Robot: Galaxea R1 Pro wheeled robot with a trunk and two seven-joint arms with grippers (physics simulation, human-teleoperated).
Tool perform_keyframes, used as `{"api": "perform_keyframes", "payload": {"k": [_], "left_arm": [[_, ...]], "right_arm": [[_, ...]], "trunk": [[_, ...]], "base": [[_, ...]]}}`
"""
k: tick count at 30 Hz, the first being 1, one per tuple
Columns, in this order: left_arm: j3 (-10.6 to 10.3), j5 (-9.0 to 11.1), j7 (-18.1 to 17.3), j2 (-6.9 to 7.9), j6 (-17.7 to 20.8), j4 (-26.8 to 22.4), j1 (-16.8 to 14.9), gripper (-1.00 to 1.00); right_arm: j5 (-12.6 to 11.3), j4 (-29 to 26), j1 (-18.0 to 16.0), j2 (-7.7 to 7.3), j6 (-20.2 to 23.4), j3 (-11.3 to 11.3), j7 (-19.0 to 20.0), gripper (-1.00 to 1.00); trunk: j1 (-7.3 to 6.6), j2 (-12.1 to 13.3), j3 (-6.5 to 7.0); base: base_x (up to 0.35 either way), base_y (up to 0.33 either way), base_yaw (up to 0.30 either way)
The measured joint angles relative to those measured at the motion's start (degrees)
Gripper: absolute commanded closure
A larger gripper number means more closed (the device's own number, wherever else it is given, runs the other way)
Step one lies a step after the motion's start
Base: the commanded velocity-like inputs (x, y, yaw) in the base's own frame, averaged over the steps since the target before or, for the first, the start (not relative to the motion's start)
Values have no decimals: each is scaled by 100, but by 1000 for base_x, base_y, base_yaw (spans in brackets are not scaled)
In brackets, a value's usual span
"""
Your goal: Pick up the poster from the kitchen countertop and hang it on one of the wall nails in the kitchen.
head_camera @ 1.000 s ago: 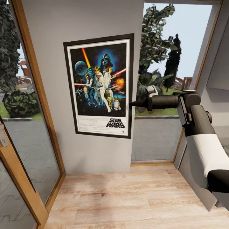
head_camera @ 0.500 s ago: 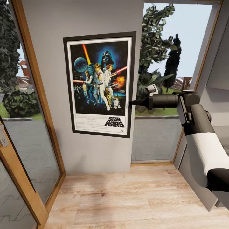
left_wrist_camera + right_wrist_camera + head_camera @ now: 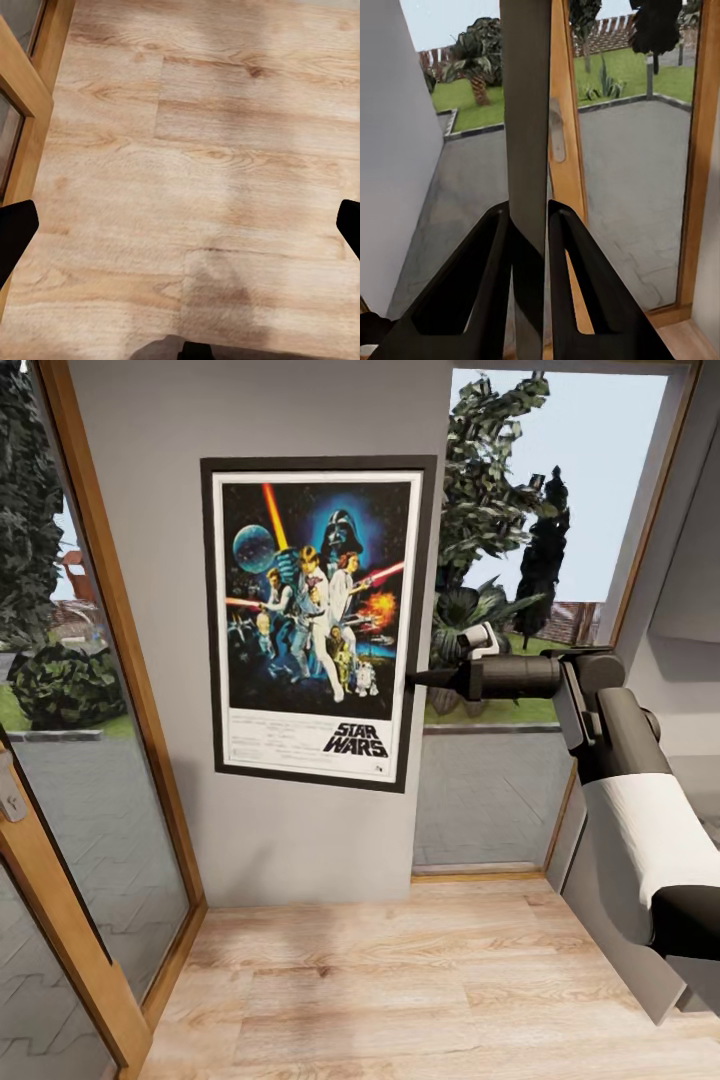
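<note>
Poster: black frame, white margin, dark blue Star Wars art, upright, nearly flat against grey wall panel, pinched at its 3 o'clock edge by right gripper.

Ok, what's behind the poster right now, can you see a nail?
Behind the poster is the plain grey wall, between two windows. No nail is visible; any nail behind the frame would be covered. The right gripper grips the poster's right edge.
</note>
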Motion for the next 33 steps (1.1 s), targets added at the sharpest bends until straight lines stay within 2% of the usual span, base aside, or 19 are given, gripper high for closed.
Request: {"api": "perform_keyframes", "payload": {"k": [33], "left_arm": [[0, 0, 0, 0, 0, -17, 0, -100]], "right_arm": [[-5, -198, -1, 0, -10, 19, -5, 100]], "trunk": [[0, 0, 0]], "base": [[0, 0, 0]]}}
